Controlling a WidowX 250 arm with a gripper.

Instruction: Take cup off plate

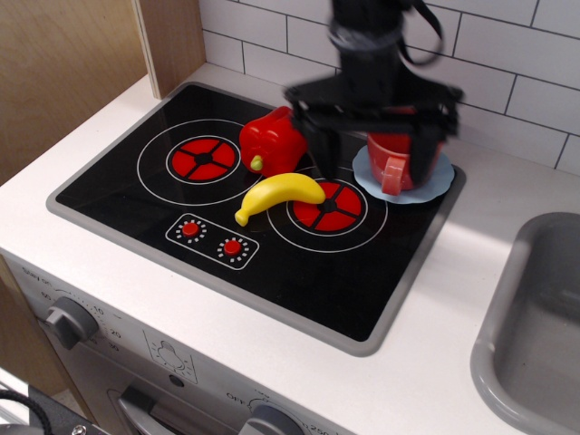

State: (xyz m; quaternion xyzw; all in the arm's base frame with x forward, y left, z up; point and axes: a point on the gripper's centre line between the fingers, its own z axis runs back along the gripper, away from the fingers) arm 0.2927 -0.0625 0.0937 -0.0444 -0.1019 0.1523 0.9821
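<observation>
The coral-red cup (pixel 391 156) stands upright on the light-blue plate (pixel 403 197) at the back right corner of the black stove top, with its handle facing the front. My gripper (pixel 376 174) is open and hangs over the cup, blurred by motion. Its left finger (pixel 326 154) is to the left of the cup, over the right burner. Its right finger (pixel 426 163) is in front of the cup's right side and hides part of it. I cannot tell whether the fingers touch the cup.
A glossy red bell pepper (pixel 272 138) and a yellow banana (pixel 279 193) lie on the stove top (pixel 272 263) between the burners. A grey sink (pixel 535 317) is at the right. A wooden panel (pixel 63 63) stands at the left, and a tiled wall behind.
</observation>
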